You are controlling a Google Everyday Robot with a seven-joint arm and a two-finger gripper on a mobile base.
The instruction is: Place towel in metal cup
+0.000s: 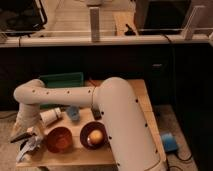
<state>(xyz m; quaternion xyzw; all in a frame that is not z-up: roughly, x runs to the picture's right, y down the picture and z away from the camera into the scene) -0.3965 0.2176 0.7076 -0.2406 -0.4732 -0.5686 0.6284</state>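
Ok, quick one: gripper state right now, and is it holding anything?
Gripper: above the table's front-left corner; it is open and holds nothing.
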